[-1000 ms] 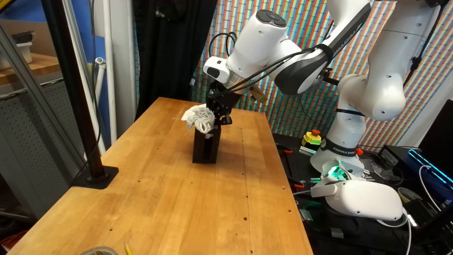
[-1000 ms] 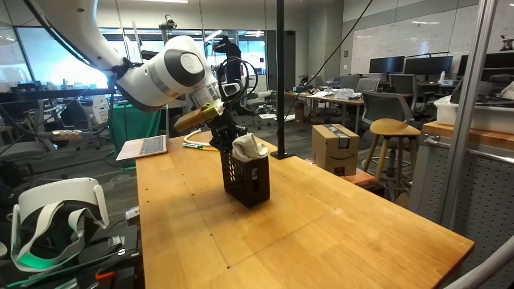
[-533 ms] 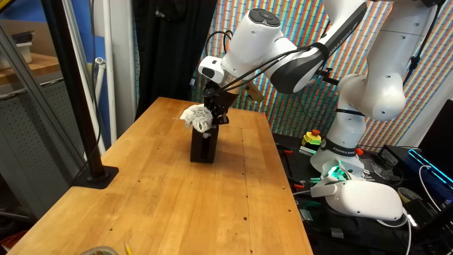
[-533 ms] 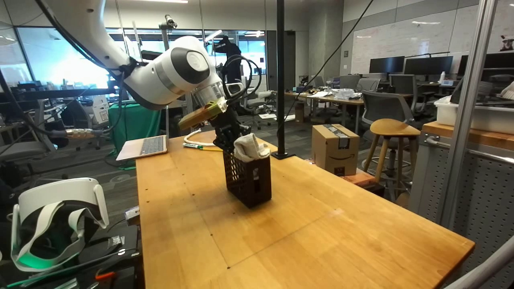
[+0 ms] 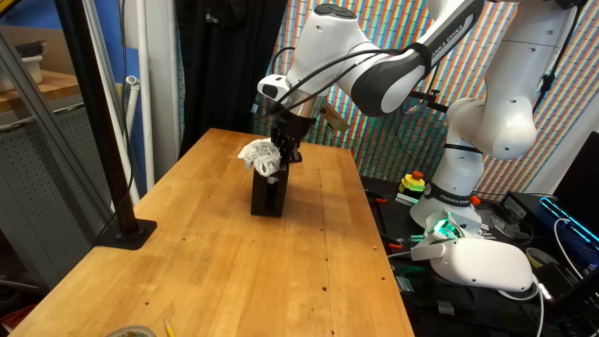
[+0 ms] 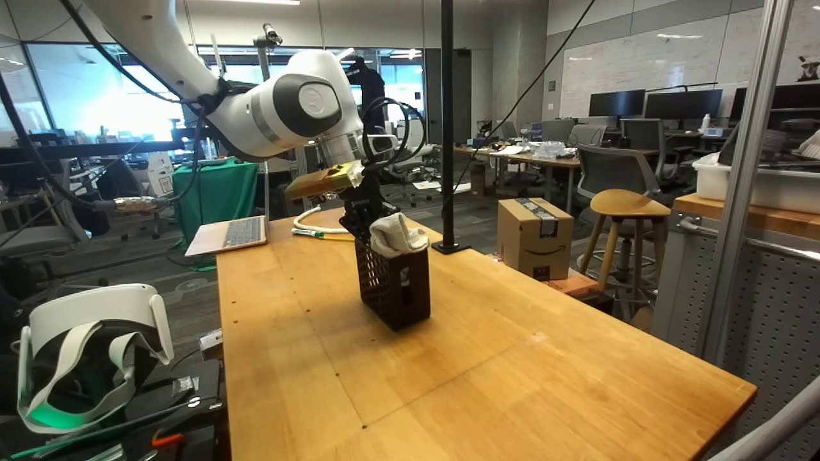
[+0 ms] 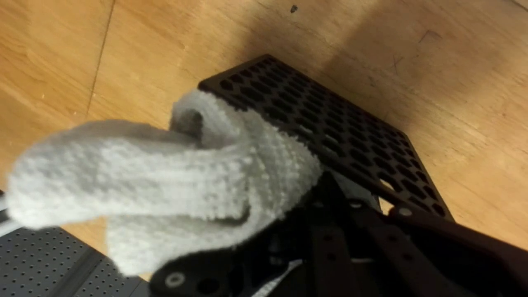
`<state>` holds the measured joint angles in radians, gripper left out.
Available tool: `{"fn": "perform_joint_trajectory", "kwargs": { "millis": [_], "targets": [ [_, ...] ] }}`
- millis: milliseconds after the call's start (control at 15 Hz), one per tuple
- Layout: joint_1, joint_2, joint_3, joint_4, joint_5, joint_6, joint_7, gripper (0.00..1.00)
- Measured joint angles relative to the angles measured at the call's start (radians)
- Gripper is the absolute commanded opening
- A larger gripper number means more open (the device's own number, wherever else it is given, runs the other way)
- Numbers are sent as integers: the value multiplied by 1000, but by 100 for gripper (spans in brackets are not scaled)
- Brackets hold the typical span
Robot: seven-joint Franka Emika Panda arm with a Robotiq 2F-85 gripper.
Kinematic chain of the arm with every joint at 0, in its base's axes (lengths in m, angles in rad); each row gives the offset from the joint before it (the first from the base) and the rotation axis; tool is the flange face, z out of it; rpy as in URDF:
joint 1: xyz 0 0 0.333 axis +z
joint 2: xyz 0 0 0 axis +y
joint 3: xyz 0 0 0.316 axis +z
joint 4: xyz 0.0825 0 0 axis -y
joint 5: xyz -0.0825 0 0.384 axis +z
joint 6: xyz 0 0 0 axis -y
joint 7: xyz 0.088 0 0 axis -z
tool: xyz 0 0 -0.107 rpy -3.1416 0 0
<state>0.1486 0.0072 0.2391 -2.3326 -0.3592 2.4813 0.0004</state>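
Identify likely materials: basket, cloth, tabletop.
Basket: probably molded plastic, dull dark finish; regular perforations, but coated metal possible.
Cloth: likely terry, matte; fuzzy, ribbed pile, exact fiber unclear.
Tabletop: wood, visible grain and seams; soft sheen suggests clear coat.

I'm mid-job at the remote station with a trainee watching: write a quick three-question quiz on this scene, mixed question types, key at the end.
1. True or false: the white cloth sticks up out of the basket.
2. Pick one. The gripper is nearest to: A) the laptop; B) the headset; C) the basket and cloth.
3. Fill the gap: the surface under the basket is a wooden ____.

Key: 1. True. 2. C. 3. Table.
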Motion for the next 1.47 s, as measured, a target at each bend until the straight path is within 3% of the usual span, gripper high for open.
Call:
{"fn": "perform_joint_trajectory", "kwargs": {
  "millis": [467, 1467],
  "targets": [
    [0, -17, -14, 51, 79, 1, -9, 5],
    [0, 40, -28, 45, 7, -2, 112, 5]
  ]
}}
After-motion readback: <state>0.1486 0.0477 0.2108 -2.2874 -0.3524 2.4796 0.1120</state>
